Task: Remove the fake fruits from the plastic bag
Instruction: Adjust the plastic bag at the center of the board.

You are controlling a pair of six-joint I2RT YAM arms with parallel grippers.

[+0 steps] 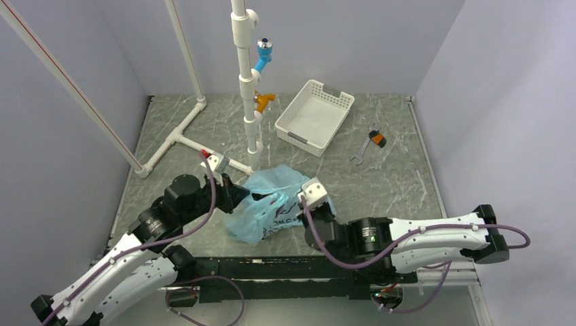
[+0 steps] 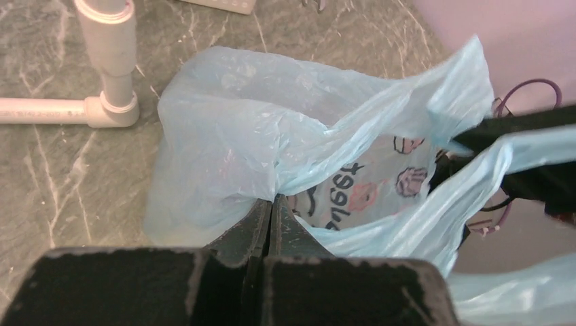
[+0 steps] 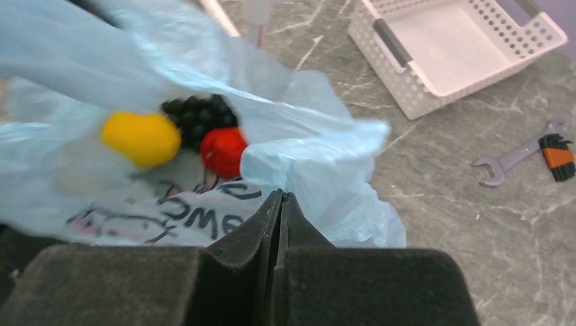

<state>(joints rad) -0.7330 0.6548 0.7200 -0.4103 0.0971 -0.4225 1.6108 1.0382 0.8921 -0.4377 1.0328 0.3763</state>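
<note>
Translucent blue plastic bag (image 1: pixel 268 204), at 6 o'clock on the desk (image 1: pixel 407 183), is being pinched at 9 o'clock by the left gripper (image 2: pixel 270 201) and 3 o'clock by the right gripper (image 3: pixel 280 197), both jaws clamping film, apparently to spread its mouth; the fake fruits (image 3: pixel 223 151) are sitting inside.
</note>
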